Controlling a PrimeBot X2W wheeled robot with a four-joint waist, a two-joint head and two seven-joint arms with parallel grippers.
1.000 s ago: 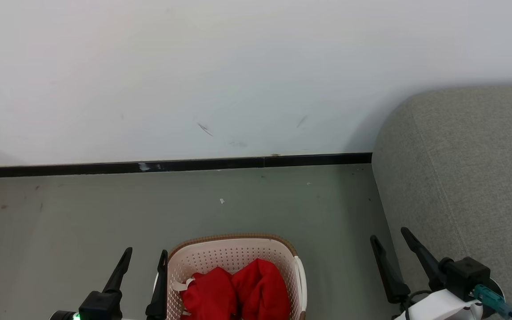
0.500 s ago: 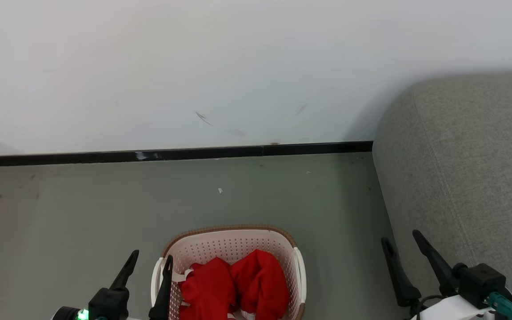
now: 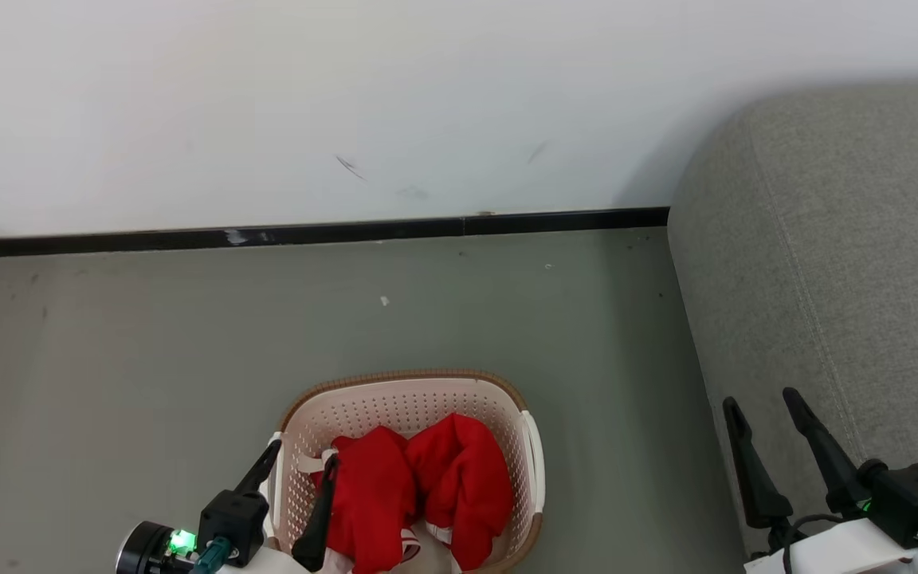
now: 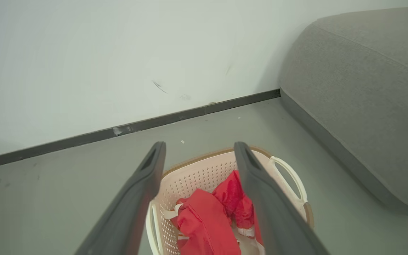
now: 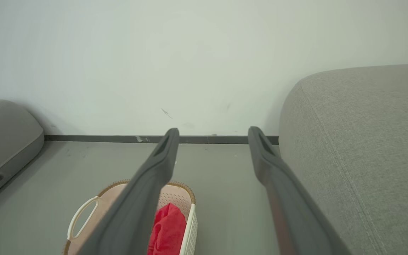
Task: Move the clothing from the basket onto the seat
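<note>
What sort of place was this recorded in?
Probably a living-room corner, or a room set up like one: a grey sofa stands against a plain white wall with a black skirting board, and a laundry basket of red clothing sits on the grey floor beside it.

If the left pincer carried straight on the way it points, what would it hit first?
Likely the floor just short of the wall. In the left wrist view the left pincer aims over the clothing in the basket, clearing its far rim; depth is unclear.
</note>
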